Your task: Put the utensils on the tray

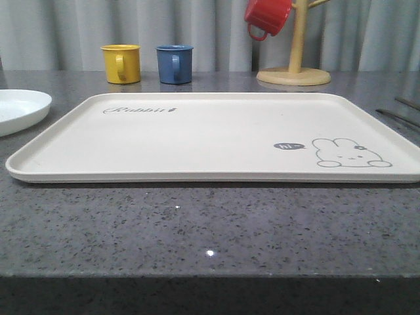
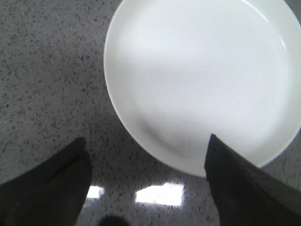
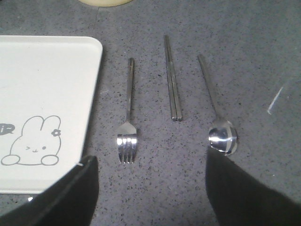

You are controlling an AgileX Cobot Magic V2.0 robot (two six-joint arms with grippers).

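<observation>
We see the tray (image 1: 216,141) mid-table, plate (image 1: 20,108) to its left, fork (image 3: 128,115), chopsticks (image 3: 172,80), spoon (image 3: 217,113) side by side to its right, cups (image 1: 147,63) behind.

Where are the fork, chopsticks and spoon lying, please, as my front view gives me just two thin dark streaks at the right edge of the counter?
Observer: In the right wrist view, the fork, chopsticks and spoon lie side by side on the counter beside the tray, none on it.
Operator: Is the right end effector near them?
Observer: It hangs open above them, fork tines between its fingers, touching nothing.
Operator: And the plate at my left edge?
Observer: In the left wrist view, the plate is empty; the left end effector is open over its rim.
</observation>
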